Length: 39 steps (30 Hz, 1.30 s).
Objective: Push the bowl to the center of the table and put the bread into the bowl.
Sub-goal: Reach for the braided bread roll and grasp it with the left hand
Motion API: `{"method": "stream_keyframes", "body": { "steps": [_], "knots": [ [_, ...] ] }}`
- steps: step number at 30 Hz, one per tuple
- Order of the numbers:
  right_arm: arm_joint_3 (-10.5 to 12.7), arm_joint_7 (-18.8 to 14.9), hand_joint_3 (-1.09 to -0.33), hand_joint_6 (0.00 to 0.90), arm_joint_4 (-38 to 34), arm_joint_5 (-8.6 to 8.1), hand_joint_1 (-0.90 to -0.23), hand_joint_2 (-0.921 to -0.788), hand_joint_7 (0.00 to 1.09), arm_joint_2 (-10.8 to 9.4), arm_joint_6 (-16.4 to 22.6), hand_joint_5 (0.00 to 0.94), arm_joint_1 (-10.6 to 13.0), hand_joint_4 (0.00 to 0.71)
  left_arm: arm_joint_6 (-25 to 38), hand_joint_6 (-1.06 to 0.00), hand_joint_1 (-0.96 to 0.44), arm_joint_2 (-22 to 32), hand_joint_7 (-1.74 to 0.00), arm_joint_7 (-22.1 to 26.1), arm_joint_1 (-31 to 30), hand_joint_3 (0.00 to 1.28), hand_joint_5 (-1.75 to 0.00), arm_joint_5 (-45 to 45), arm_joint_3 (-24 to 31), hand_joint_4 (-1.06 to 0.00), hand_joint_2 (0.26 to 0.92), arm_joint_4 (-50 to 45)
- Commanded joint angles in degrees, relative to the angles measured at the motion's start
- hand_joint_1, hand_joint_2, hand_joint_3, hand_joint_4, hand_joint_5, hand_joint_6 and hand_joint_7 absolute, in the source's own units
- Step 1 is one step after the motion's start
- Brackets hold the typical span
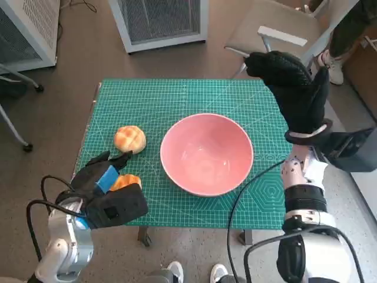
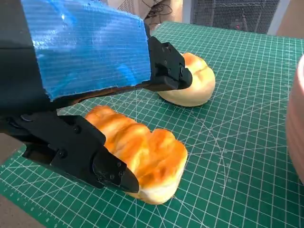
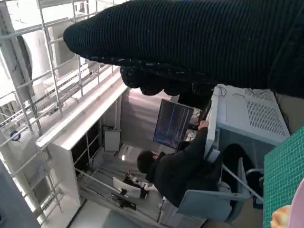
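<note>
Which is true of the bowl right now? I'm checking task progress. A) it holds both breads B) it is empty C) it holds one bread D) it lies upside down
B: the pink bowl stands upright and empty, while the round bread lies on the mat and the long bread sits between the left hand's fingers.

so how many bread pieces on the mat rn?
2. A round bun lies left of the pink bowl. A long loaf lies nearer the table's front-left corner, between the left hand's fingers. None in the bowl.
</note>
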State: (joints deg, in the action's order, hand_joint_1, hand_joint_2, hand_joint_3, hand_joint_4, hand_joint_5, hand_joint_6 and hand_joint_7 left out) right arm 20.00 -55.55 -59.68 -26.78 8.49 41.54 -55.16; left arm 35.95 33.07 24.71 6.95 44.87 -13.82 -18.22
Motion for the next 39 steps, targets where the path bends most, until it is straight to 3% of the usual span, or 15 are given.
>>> {"method": "stream_keyframes", "body": {
  "steps": [1,20,39],
  "knots": [
    [0.07,-0.13,-0.642,0.034,-0.07,0.27,-0.59,-0.921,0.49,0.1,-0.48,0.001,1.59,0.168,-0.59,-0.35,-0.2,-0.95,0.0,-0.58,1.0,0.0,0.0,1.19,-1.3,-0.19,0.768,2.13],
    [0.33,-0.89,-0.637,0.042,0.12,-0.4,-0.602,-0.921,0.49,-0.13,-0.97,0.0,1.59,0.168,-2.64,-0.39,-0.19,-2.19,-0.02,-2.18,3.5,0.0,-0.01,3.4,-4.28,-0.23,0.769,10.66],
    [0.5,-1.6,-0.614,0.056,0.69,-1.21,-0.607,-0.921,0.48,-0.17,-2.26,0.001,1.72,0.17,-5.0,-0.55,-0.1,-2.58,-0.05,-4.09,4.25,0.0,-0.03,2.67,-4.61,-0.38,0.774,14.84]
  ]
}}
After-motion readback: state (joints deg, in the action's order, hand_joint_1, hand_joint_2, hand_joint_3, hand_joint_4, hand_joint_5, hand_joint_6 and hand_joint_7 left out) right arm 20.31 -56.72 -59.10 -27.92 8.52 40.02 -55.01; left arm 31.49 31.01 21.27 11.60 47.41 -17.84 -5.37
